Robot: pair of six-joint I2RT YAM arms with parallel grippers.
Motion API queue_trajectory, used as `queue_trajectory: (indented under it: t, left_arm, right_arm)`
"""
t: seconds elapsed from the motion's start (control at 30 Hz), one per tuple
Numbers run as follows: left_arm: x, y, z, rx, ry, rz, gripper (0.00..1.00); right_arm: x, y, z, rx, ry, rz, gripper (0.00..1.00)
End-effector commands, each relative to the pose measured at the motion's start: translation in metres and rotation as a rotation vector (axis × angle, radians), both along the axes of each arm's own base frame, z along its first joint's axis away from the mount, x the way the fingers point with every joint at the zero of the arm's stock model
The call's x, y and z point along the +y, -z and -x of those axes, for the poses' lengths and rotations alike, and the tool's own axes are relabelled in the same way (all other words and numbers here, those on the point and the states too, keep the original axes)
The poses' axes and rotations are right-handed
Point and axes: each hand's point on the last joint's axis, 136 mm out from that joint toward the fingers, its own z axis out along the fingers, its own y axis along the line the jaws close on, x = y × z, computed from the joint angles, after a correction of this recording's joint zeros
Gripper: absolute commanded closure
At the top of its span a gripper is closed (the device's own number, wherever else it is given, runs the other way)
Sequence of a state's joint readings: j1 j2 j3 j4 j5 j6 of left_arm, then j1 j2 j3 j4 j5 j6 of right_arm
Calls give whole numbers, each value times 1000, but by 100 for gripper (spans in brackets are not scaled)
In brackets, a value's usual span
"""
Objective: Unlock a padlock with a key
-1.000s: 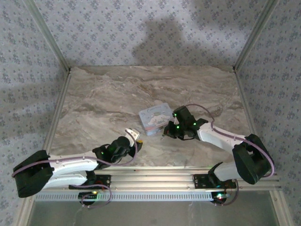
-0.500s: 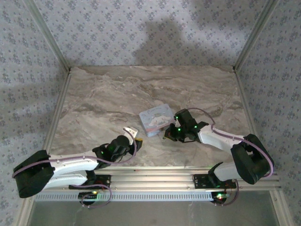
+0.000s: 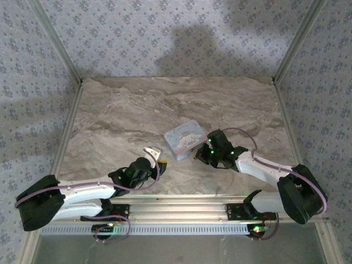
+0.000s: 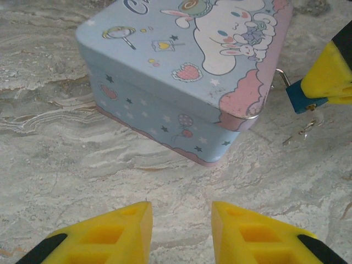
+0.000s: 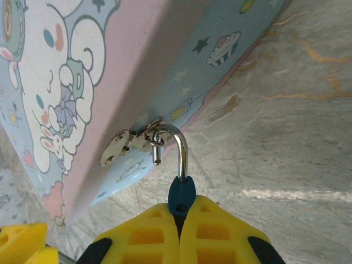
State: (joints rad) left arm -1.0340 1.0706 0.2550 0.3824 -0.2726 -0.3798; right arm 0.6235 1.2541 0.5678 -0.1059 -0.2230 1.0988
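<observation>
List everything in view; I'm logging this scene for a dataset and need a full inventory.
tin box: one, light blue with a pink edge and cartoon print, mid-table.
hasp: one, silver, on the tin box's side.
padlock: one, dark blue body with a silver shackle, hooked through the hasp's loop.
small metal piece: one, silvery, on the table by the tin box's corner; too small to identify.
table: one, beige marble pattern.
walls: grey-blue patterned, around the table.
left gripper: one, yellow fingers, open, near the tin box but apart from it.
right gripper: one, yellow fingers, shut on the padlock's body.
</observation>
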Motion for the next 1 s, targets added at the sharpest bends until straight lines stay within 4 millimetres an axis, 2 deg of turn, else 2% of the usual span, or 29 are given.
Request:
queue_trajectory:
  t: [0.0, 0.57, 0.97]
  left_arm:
    - [5, -6, 2, -11, -3, 21, 67]
    - [37, -15, 12, -51, -49, 60, 64]
    - [37, -22, 13, -75, -33, 55, 63]
  right_arm:
    - [-12, 1, -4, -19, 92, 25, 100]
    - [-11, 6, -11, -28, 148, 49, 100]
    - [-17, 3, -22, -52, 232, 50, 100]
